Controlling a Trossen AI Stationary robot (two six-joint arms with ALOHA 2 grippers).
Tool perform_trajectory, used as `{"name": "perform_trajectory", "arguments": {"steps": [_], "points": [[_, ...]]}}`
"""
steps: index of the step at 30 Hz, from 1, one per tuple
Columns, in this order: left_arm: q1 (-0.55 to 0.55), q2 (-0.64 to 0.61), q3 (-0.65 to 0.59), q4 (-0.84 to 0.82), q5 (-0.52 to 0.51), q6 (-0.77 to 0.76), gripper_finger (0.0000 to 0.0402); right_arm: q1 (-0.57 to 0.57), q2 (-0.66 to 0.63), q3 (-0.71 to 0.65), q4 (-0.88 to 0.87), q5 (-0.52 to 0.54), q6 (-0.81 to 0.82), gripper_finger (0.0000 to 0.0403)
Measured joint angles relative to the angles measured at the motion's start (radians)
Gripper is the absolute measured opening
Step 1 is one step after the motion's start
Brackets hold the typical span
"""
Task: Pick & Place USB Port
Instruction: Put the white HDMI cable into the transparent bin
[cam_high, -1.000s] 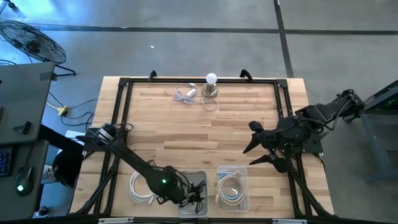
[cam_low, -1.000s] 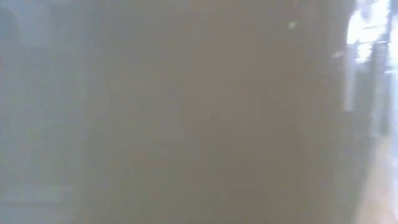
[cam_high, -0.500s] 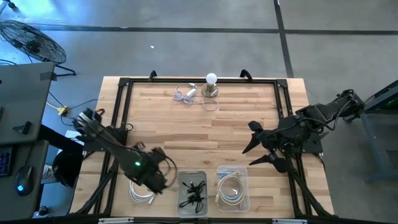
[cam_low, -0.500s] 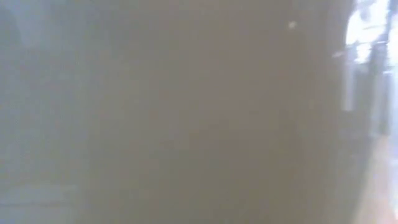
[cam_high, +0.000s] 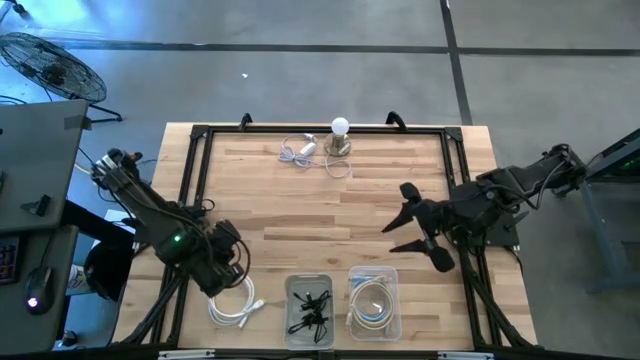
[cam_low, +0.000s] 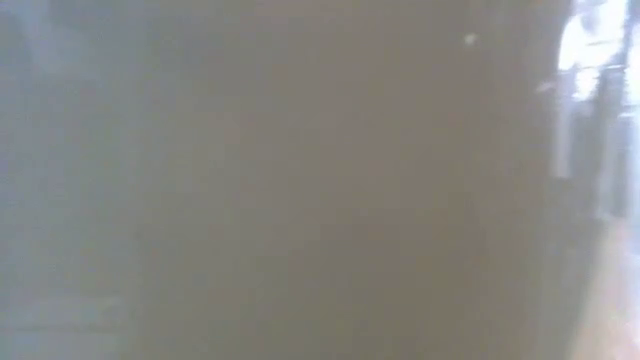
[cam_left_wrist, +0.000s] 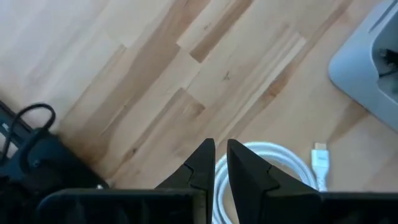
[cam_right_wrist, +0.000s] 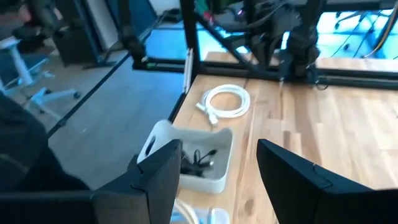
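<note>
USB parts, small black pieces (cam_high: 309, 311), sit in grey plastic bin (cam_high: 292, 287) at counter front. My left tool (cam_left_wrist: 221, 163) nearly closed, empty, above white coiled cable (cam_left_wrist: 273, 163). Right tool (cam_right_wrist: 219, 171) half open, empty. I judge pick not yet made.

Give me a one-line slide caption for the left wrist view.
Left gripper, fingers nearly shut and empty, above the coiled white cable on the wooden table, grey bin nearby.
</note>
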Motion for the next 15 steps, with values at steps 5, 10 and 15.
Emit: {"name": "perform_trajectory", "arguments": {"steps": [5, 10, 15], "points": [[0.000, -0.001, 0.000, 0.030, 0.032, 0.000, 0.0040, -0.037, 0.000, 0.000, 0.025, 0.003, 0.005, 0.0204], [0.000, -0.001, 0.000, 0.044, 0.034, -0.007, 0.0040, -0.061, 0.000, 0.000, 0.025, -0.001, 0.006, 0.0204], [0.021, 0.006, 0.000, 0.069, 0.010, -0.005, 0.0040, -0.070, 0.000, 0.000, 0.023, -0.018, 0.005, 0.0204]]}}
